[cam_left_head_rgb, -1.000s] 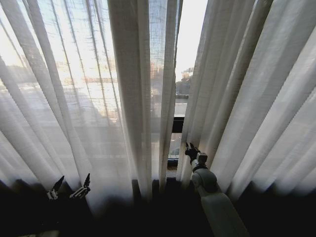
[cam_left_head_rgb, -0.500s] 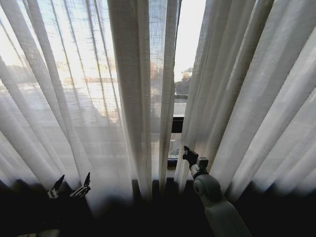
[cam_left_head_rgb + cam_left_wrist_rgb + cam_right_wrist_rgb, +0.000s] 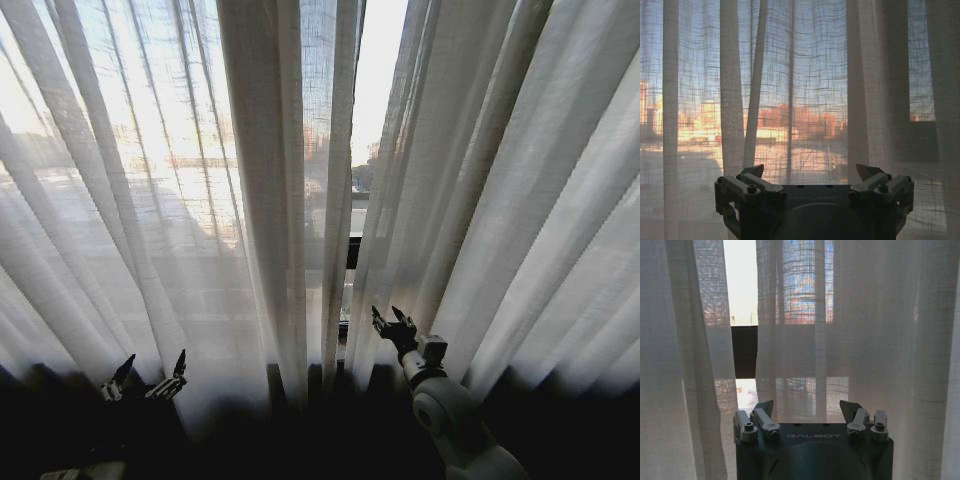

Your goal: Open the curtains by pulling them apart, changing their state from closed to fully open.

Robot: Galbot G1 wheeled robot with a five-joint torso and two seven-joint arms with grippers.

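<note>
Sheer white curtains hang across the whole window, parted only by a narrow slit running from twelve o'clock down to centre. At about eight o'clock in the head view, the left gripper sits low before the left panel, fingers apart and holding nothing. At five o'clock, the right gripper reaches up beside the right panel near the slit, fingers spread, gripping no fabric.

"GALBOT" stands embossed on the right tool housing.
</note>
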